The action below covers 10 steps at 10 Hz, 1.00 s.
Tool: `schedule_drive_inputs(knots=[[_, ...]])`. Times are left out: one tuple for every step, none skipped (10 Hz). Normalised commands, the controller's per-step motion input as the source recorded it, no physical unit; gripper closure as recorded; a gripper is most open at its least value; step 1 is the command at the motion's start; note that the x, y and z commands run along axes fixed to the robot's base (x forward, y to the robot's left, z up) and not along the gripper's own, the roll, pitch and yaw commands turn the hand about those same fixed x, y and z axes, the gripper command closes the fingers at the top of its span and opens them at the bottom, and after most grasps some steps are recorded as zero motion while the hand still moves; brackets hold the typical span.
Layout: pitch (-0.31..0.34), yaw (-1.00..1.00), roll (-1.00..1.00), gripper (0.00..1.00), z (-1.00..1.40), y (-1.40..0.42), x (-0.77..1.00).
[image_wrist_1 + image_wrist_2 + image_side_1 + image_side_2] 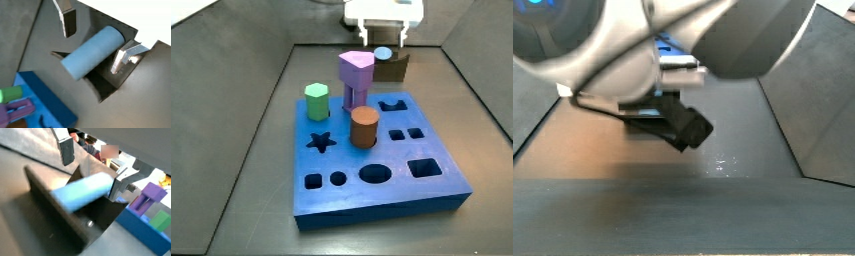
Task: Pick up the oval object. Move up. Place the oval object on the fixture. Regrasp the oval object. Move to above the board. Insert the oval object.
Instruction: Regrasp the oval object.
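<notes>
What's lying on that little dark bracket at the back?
A pale blue oval peg rests in the notch of the dark fixture. The gripper straddles it, jaws on either side and apart from it. The notch surface beneath the peg is hidden.

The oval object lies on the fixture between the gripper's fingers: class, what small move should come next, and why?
Probably lift the open gripper clear of the oval object. In both wrist views the peg rests on the fixture with the fingers on either side and gaps visible, so it seems placed but not regripped. The board, where it is to go, lies nearer the camera in a side view.
</notes>
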Motion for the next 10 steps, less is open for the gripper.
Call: schedule_drive_inputs(knots=[[0.091,-0.03,0.05,0.0,0.85,0.0,-0.03],[0.091,-0.04,0.05,0.0,0.74,0.0,-0.03],[0.075,-0.05,0.05,0.0,0.5,0.0,-0.03],[0.066,-0.05,0.04,0.0,0.32,0.0,-0.03],[0.058,0.0,1.0,0.0,1.0,-0.97,-0.08],[0.055,0.0,1.0,0.0,0.95,-1.0,-0.08],[0.04,0.0,1.0,0.0,0.91,-1.0,-0.11],[0.031,0.0,1.0,0.0,0.86,-1.0,-0.14],[0.027,0.0,1.0,0.0,0.79,-0.97,-0.14],[0.022,0.0,1.0,0.0,0.44,-0.71,-0.09]])
